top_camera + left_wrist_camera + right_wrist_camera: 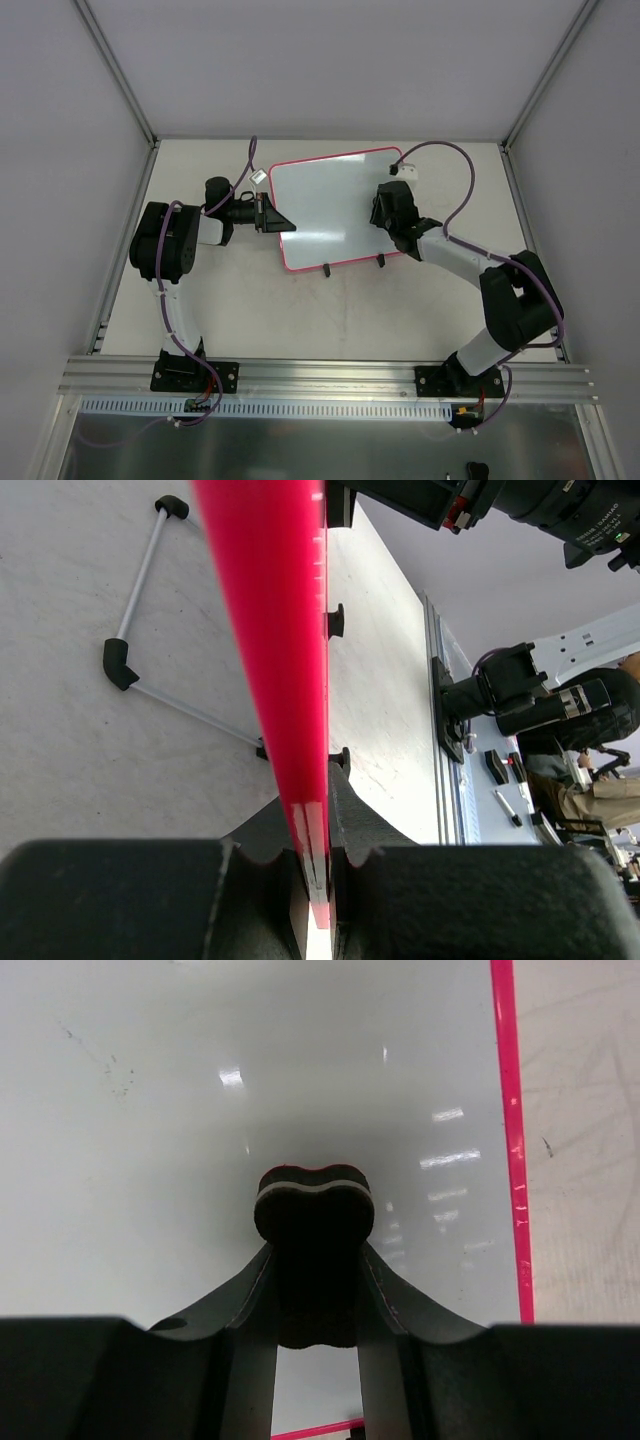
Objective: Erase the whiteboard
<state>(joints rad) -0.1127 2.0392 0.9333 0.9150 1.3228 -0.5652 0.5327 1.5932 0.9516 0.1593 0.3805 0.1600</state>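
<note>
The whiteboard [335,205], white with a pink-red frame and two black feet on its near edge, is held tilted up off the table. My left gripper [278,221] is shut on its left edge; the left wrist view shows the pink frame [275,630] pinched between the fingers. My right gripper [385,210] is over the board's right part, shut on the bone-shaped eraser [314,1222], which points at the board surface [150,1160]. Faint specks [115,1080] show on the board.
A thin metal stand with black corner caps [130,630] shows under the board in the left wrist view. Aluminium rail [330,375] runs along the near edge. White enclosure walls [60,150] stand on three sides. A white connector [404,170] lies by the board's far right corner.
</note>
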